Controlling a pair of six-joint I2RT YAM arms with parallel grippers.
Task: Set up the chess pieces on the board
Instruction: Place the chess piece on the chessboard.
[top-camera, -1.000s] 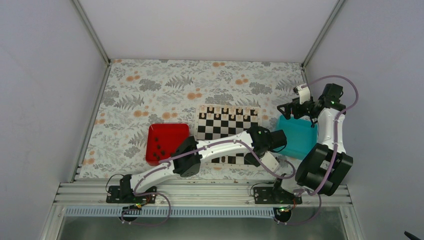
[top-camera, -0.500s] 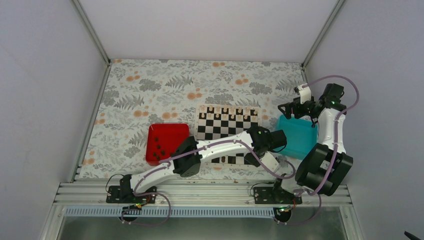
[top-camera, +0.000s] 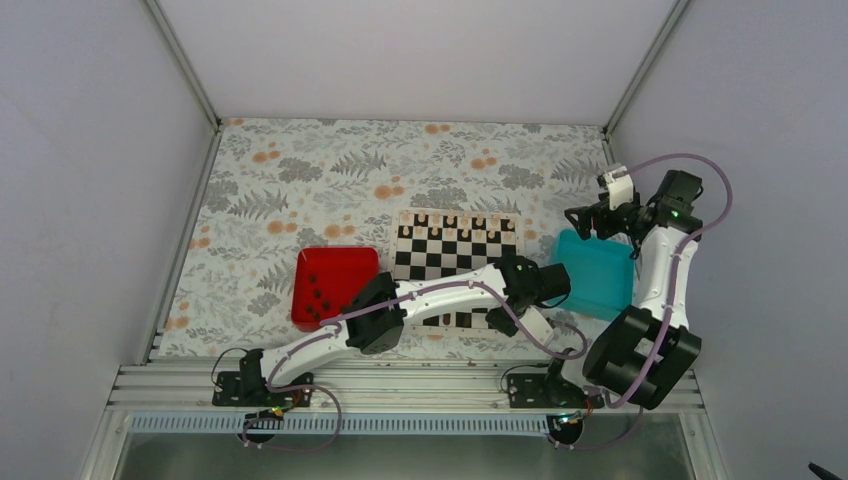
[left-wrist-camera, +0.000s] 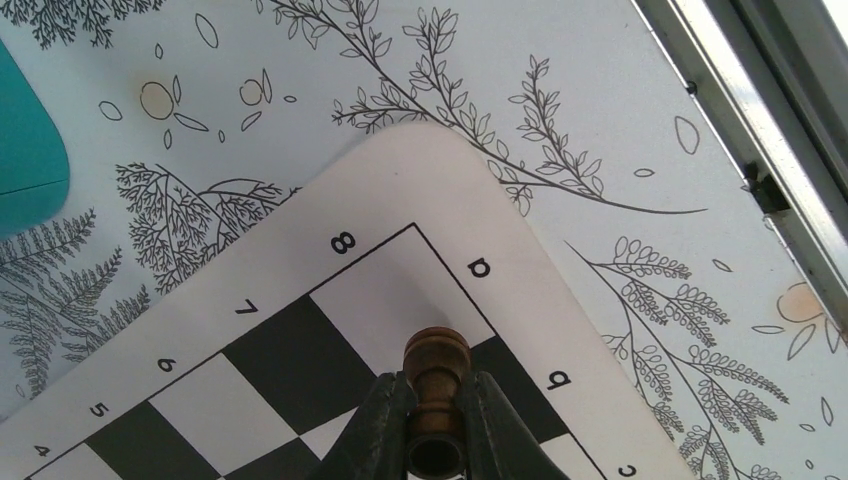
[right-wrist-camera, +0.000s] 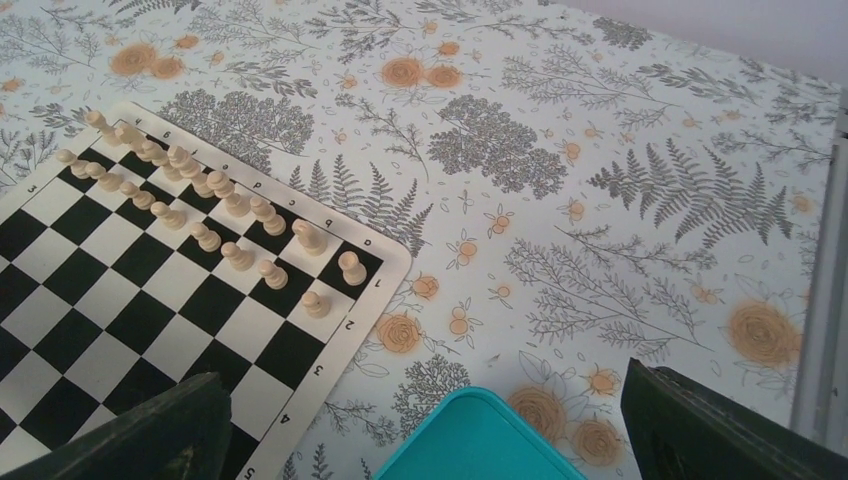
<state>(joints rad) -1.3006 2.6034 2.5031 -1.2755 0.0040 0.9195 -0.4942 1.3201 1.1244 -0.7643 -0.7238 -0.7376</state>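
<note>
Near edge: metal rail (top-camera: 400, 388) carrying both arm bases. Left gripper (left-wrist-camera: 437, 395), fingers pinching one dark chess piece (left-wrist-camera: 436, 350), upright, over the near right corner of the board (top-camera: 440, 250). Red tray (top-camera: 350, 265), left of board, holding several dark chess pieces (top-camera: 318, 298), count unclear from above. Teal tray (top-camera: 600, 280), right of board; right gripper (top-camera: 582, 220) above its far edge, fingers spread wide. Pale pieces (right-wrist-camera: 200, 190), two rows along board's far side. Floral tabletop (top-camera: 300, 180); plain white walls (top-camera: 420, 60).

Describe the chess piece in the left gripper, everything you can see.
The chess piece is small, dark brown, seemingly turned wood: hollow, flat-rimmed top, narrower body, wide rounded base below. The left gripper clamps its upper part between two dark fingers, over a corner of the board, by the 8 label. Whether it touches the board is unclear.
</note>
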